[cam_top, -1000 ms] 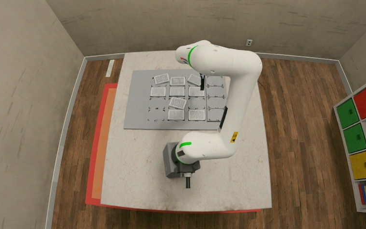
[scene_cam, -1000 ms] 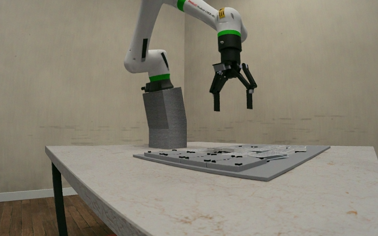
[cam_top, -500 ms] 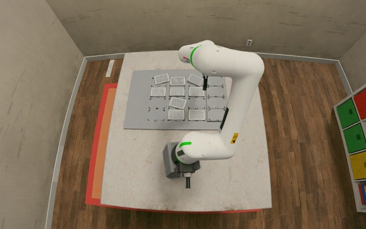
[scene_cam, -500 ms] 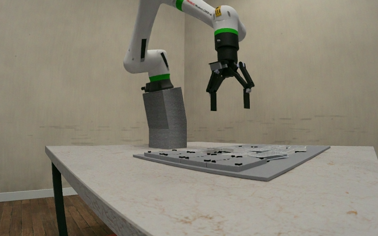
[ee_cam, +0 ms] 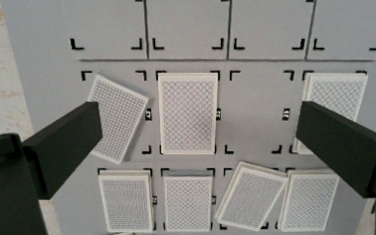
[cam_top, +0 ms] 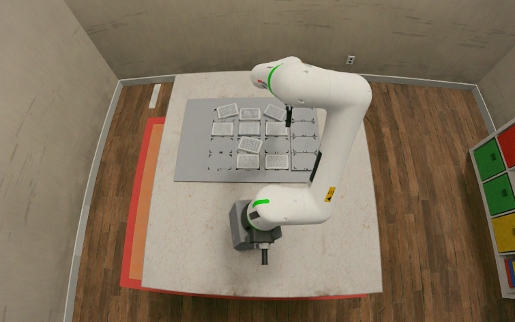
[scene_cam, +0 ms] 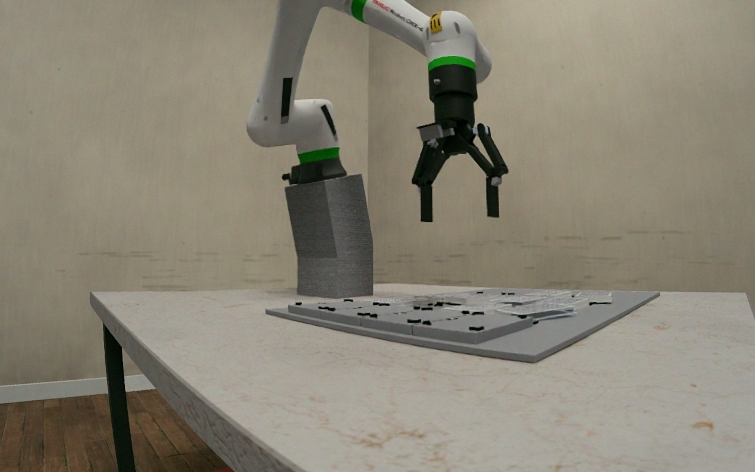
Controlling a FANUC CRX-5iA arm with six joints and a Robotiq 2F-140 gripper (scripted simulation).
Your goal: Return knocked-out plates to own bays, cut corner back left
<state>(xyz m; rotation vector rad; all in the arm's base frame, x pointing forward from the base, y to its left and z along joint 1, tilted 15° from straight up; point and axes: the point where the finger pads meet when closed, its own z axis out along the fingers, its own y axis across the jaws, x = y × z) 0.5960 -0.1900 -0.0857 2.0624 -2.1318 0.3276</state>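
The grey deck (cam_top: 195, 140) holds several white sealed plates. Three lie askew: the back left plate (cam_top: 227, 110), the back plate in column 3 (cam_top: 274, 112) and the plate in row 2, column 2 (cam_top: 249, 144). In the wrist view the askew column 3 plate (ee_cam: 116, 117) overlaps its corner pieces, and the askew row 2 plate (ee_cam: 251, 201) leans towards its neighbour. The other plates sit square in their bays, like the 96-well plate (ee_cam: 187, 114). My gripper (scene_cam: 457, 202) hangs high above the deck's back right part, open and empty; it also shows in the wrist view (ee_cam: 199, 129).
The four raised bays of column 4 (cam_top: 303, 138) stand empty, as do two bays in row 2 (ee_cam: 259, 112). The arm's grey pedestal (cam_top: 251, 232) stands at the table's front. A shelf with coloured bins (cam_top: 509, 192) stands at the right wall.
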